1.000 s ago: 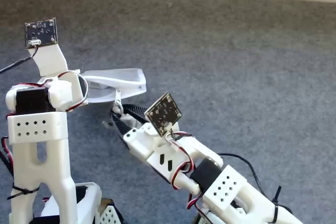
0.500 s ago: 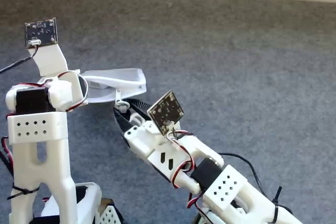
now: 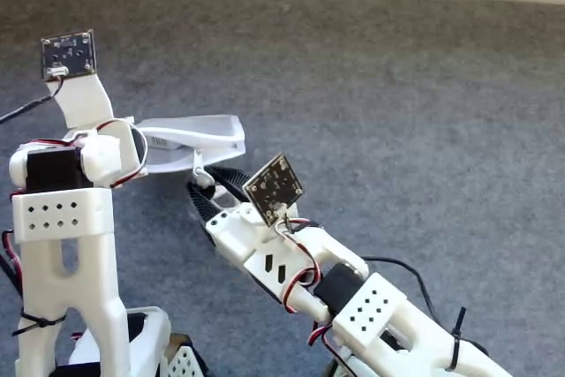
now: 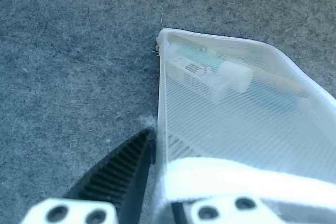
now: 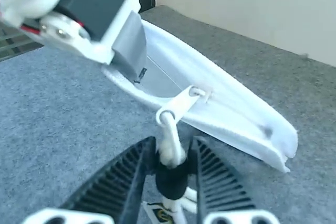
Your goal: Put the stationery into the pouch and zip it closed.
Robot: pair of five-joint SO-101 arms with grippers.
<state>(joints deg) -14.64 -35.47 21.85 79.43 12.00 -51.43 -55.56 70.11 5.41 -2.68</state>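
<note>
While the left gripper (image 4: 153, 148) has its fingers (image 4: 126, 166) clamped on one end of the mesh pouch (image 3: 199, 139), stationery (image 4: 210, 72) lying inside it, I see the right gripper (image 5: 170, 153) with its fingers (image 5: 131, 174) pinched on the pull cord (image 5: 169, 142) of the zipper pull (image 5: 178, 104) – just beside the pouch, over the grey carpeted surface (image 3: 397, 103).

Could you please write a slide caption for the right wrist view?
Right gripper pinches the zipper pull of the white pouch that the left gripper holds.
</note>
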